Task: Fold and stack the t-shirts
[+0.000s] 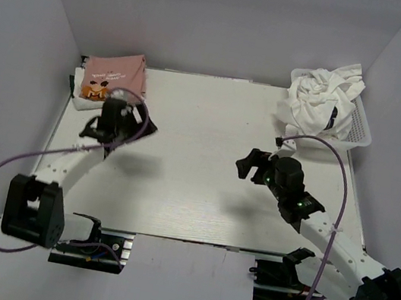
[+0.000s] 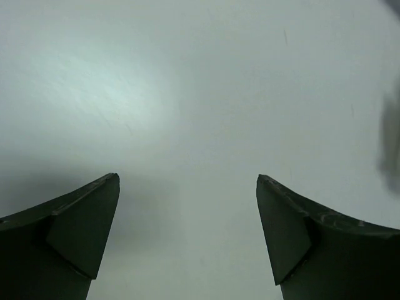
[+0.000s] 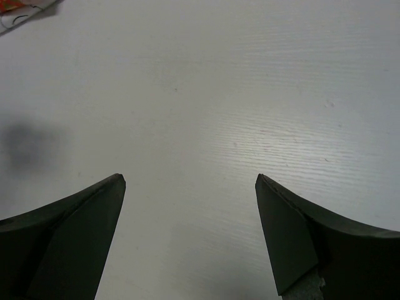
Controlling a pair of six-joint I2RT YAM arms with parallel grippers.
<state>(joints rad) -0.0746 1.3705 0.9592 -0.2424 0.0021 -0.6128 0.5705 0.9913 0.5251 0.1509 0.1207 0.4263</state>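
Overhead, both arms hover above the white table [image 1: 200,196], each gripper spread wide and holding nothing. The left gripper [image 2: 187,212] hangs near the far left corner, just beside a folded dusty pink t-shirt [image 1: 114,74] with a small red-brown graphic, which lies atop folded white cloth [image 1: 83,102]. The right gripper [image 3: 190,212] hangs right of centre over bare table. At the far right corner, crumpled white t-shirts [image 1: 318,100] are heaped in a white basket [image 1: 363,131].

Folded pink t-shirt [image 1: 113,72] with chest graphic, far left, crumpled white t-shirts [image 1: 321,97] heaped far right.
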